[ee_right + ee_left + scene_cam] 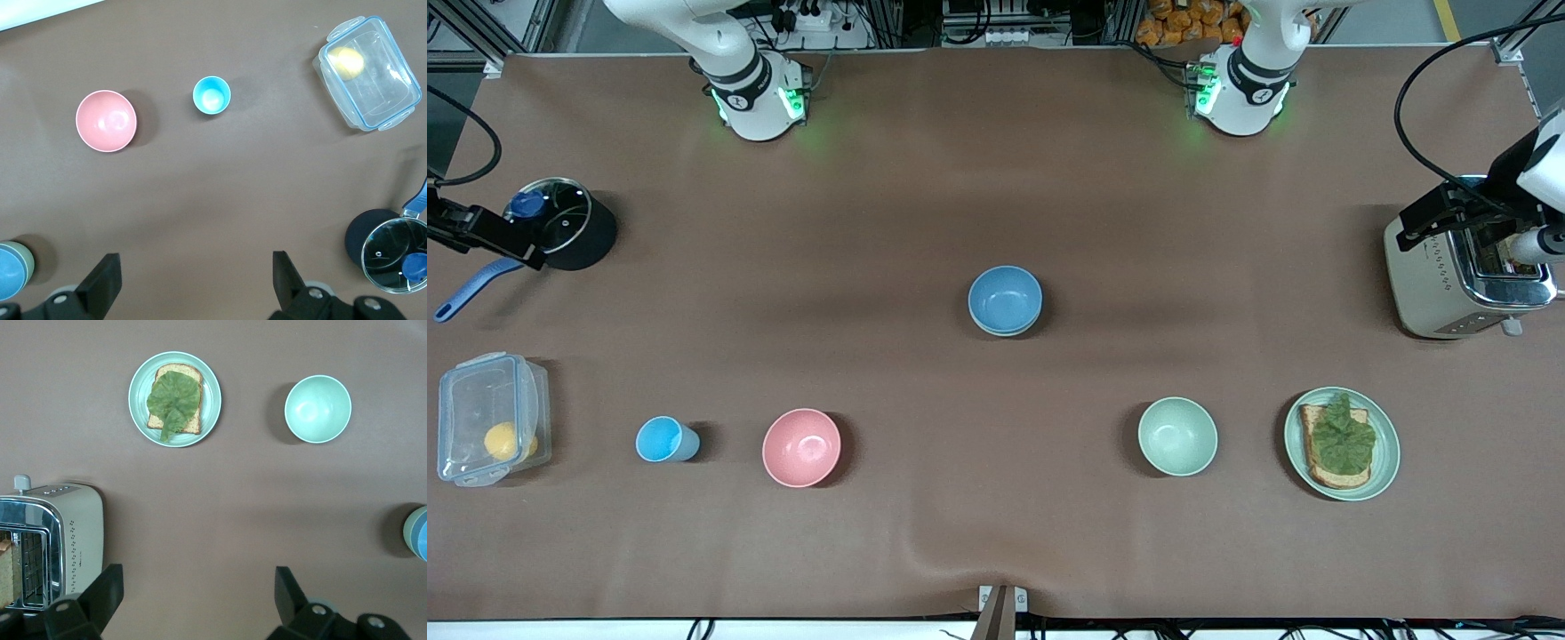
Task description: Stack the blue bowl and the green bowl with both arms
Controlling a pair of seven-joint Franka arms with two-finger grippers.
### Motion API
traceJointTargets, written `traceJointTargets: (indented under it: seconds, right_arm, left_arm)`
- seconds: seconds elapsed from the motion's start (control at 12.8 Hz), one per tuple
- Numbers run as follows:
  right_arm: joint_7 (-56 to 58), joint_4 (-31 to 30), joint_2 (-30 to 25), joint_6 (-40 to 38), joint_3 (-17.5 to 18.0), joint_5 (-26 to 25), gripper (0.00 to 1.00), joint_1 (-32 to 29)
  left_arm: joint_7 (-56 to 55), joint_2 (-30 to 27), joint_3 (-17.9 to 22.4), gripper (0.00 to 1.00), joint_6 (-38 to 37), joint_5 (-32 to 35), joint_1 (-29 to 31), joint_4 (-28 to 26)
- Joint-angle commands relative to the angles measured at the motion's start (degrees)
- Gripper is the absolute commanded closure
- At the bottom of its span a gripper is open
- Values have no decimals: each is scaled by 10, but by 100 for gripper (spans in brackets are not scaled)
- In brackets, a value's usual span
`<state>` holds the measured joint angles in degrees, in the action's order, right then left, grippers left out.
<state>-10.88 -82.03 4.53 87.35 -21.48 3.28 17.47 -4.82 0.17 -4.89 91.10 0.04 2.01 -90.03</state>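
The blue bowl stands at the table's middle, nested inside the green bowl, whose sage rim shows round it in the right wrist view and the left wrist view. The blue bowl also shows at the edge of both wrist views. My left gripper is open and empty, high over the toaster at the left arm's end. My right gripper is open and empty, high beside the black pot at the right arm's end.
A paler mint bowl and a green plate with toast and lettuce lie nearer the front camera toward the left arm's end. A pink bowl, a light-blue cup and a clear lidded box lie toward the right arm's end.
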Motion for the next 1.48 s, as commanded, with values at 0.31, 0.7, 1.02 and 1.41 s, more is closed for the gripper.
traceJointTargets:
  seconds: [0.31, 0.7, 1.02, 1.41]
  right_arm:
    - [5, -2, -6, 15, 189, -8, 0, -183]
    - [-1, 2, -8, 10, 275, -13, 0, -252]
    - [2, 4, -8, 10, 275, -14, 0, -252]
    - [2, 6, -10, 7, 271, -14, 0, -243]
  left_arm:
    - [-1, -3, -1, 0, -44, -19, -6, 13]
    - [-35, -8, -3, 0, -51, -19, -6, 11]
    - [-30, -6, -3, 0, -51, -11, -8, 13]
    - [-30, -6, -3, 0, -51, -11, -9, 13]
